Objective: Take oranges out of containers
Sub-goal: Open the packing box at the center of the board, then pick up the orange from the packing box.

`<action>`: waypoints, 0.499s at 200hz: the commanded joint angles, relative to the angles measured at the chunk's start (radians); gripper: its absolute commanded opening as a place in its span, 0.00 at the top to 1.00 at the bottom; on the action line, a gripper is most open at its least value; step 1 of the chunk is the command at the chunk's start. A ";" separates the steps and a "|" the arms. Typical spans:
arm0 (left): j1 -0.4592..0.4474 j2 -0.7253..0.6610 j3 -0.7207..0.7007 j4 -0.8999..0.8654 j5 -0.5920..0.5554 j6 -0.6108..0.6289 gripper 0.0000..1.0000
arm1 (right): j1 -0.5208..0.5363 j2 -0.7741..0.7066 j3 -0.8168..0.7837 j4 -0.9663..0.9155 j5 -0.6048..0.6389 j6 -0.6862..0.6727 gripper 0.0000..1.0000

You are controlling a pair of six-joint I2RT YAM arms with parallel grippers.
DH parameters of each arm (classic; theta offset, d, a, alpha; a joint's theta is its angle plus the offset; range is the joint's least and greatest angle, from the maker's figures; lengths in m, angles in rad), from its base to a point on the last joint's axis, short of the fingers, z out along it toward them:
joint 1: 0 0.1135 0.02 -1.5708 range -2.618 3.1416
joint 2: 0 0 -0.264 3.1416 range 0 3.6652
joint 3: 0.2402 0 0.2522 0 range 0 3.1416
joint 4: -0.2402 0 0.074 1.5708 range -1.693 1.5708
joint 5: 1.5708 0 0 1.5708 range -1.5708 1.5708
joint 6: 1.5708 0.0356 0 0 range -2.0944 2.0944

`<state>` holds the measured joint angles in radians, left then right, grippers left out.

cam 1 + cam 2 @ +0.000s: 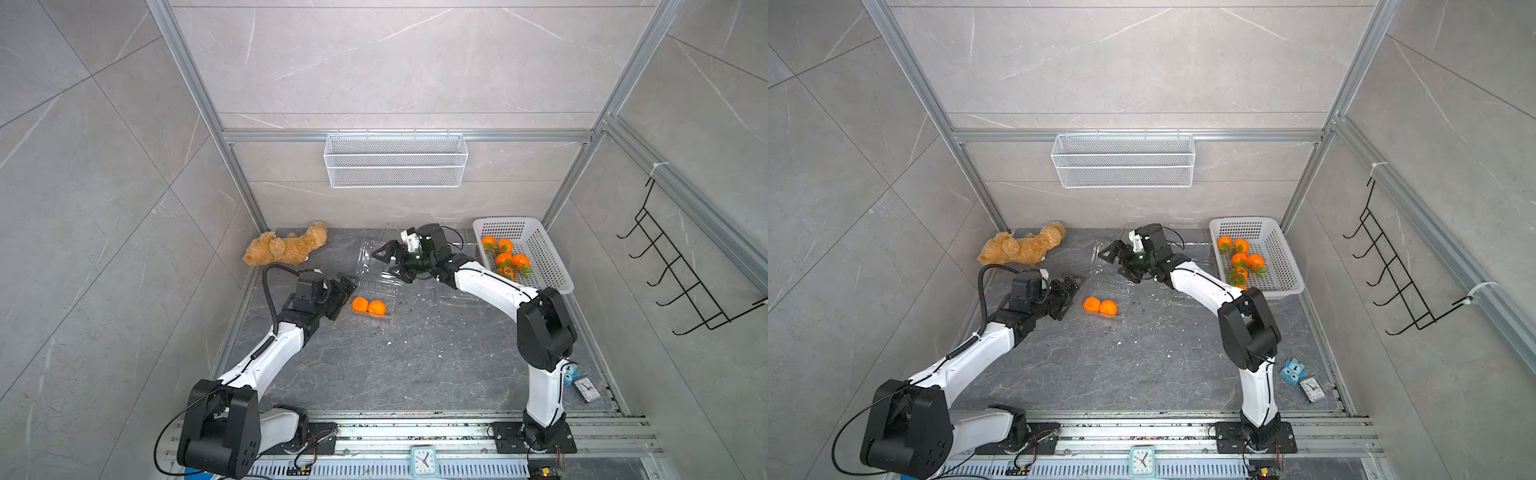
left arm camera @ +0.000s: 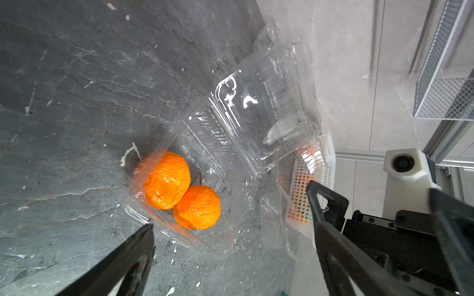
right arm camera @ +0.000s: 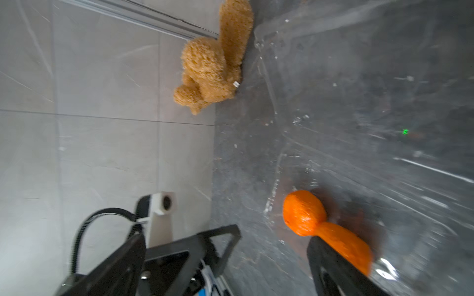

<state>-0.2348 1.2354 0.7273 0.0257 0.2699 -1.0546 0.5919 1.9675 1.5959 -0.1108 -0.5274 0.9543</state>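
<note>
Pale-green plastic frames a small clock (image 1: 424,461) on the front rail. Its numerals are too small to read, as are those of a second, clear-cased clock (image 1: 587,390) lying at the near right of the dark grey bench (image 1: 395,365)

Further in, the left gripper (image 1: 347,300) has its jaws wide apart, gripping nothing, just beside a clear thin-plastic container (image 2: 179,239) that lies open with its ridged lid (image 2: 205,143) folded back. In its tray sit two oranges (image 2: 166,180), touching each other, bright and glossy with wrinkled skin

Just beyond, the right gripper (image 1: 388,267) hangs over the container's folded-back lid, its jaws likewise spread with nothing between them. Its wrist view is blurred

At the far right a white perforated basket (image 1: 540,249) holds at least five further oranges (image 1: 504,245), several with green leaves. At the far left a tan teddy bear (image 1: 286,247) lies by the wall, and a white wire-mesh basket (image 1: 395,160) hangs on the back wall
</note>
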 commanded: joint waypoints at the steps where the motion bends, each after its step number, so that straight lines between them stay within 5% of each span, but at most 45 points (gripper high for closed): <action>1: 0.000 -0.035 0.030 -0.040 0.063 0.069 0.01 | 0.030 -0.087 0.038 -0.292 0.098 -0.256 0.00; 57: -0.022 -0.086 -0.045 -0.015 0.089 0.038 0.01 | 0.144 -0.034 0.089 -0.537 0.267 -0.455 0.05; 100: -0.024 -0.124 -0.089 -0.015 0.091 0.034 0.00 | 0.189 0.054 0.144 -0.607 0.314 -0.495 0.21</action>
<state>-0.2558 1.1473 0.6472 -0.0006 0.3317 -1.0294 0.7746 1.9625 1.7035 -0.6140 -0.2752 0.5259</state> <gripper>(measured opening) 0.996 0.822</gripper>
